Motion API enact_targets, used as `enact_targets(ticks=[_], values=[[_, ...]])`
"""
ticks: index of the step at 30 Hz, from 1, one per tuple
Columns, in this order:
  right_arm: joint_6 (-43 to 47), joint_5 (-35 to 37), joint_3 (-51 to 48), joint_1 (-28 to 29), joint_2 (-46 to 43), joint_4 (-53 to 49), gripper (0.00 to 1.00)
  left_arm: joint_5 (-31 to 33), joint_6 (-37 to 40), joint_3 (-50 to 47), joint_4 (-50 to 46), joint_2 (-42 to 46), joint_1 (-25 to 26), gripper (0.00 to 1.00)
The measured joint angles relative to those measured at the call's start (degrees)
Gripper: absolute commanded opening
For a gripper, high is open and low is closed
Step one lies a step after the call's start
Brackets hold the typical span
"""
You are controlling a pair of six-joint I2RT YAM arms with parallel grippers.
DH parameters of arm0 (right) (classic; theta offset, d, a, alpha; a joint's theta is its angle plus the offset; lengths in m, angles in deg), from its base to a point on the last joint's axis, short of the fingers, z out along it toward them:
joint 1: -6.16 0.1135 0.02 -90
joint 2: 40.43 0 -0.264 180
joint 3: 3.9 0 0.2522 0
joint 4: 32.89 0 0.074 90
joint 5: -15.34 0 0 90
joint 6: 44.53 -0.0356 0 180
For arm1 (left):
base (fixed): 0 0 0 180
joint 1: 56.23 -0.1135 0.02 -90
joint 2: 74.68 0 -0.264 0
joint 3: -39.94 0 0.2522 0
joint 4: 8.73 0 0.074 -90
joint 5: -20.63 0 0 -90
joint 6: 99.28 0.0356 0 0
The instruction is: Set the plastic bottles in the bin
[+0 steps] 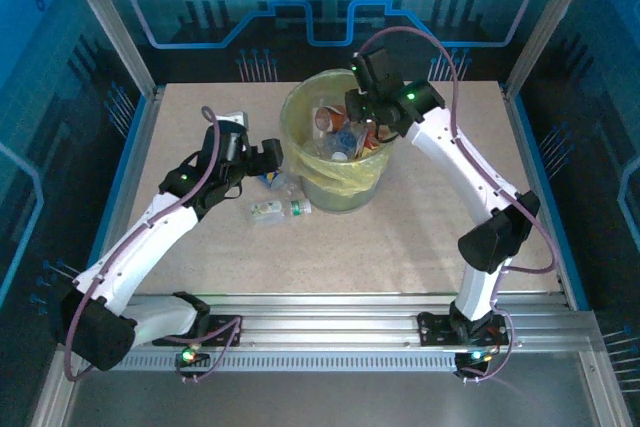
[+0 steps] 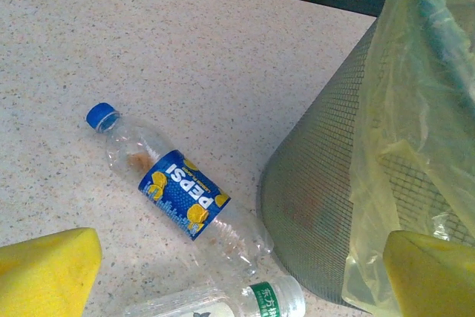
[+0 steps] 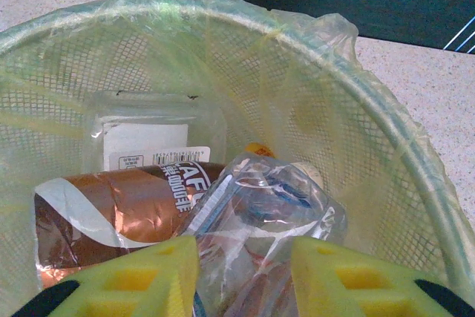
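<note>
- Right wrist view: right fingers [image 3: 141,276] clench a crumpled bottle [image 3: 267,198] over the bin [image 3: 386,116]; its bag [image 3: 334,42] could snag them.
- Left fingers [image 2: 44,269] gape above the Pepsi bottle [image 2: 174,187] on the bench [image 2: 148,50] beside the bin; an off-centre pinch could roll it away.

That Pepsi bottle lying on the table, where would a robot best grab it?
Grip the Pepsi bottle around its blue-labelled middle, coming down from above: it lies flat on its side, and its base end sits close to the bin.
</note>
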Motion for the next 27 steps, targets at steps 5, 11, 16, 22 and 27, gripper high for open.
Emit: enact_targets(ticks=[5,11,16,22,27], values=[[-0.22,0.00,-0.07,0.00,-0.07,-0.33,0.44,-0.02,-0.59,-1.09,0.55,-0.07,-0.98,0.99],[-0.17,-0.13,-0.70,0.02,-1.22,-1.07,0.50,-0.04,-2.54,-2.71,1.44,-1.22,-3.32,0.99],[-0.11,-0.31,-0.76,0.15,-2.08,-2.29,0.57,-1.11,-5.09,-4.57,2.38,-2.69,-5.92,0.99],[0.57,-0.98,-0.76,0.39,-3.43,-3.19,0.69,-3.06,-8.94,-5.99,4.48,-4.33,-9.18,0.99],[0.98,-1.75,-0.76,0.39,-4.83,-3.34,0.78,-4.48,-11.04,-7.34,5.75,-5.42,-10.56,0.99]])
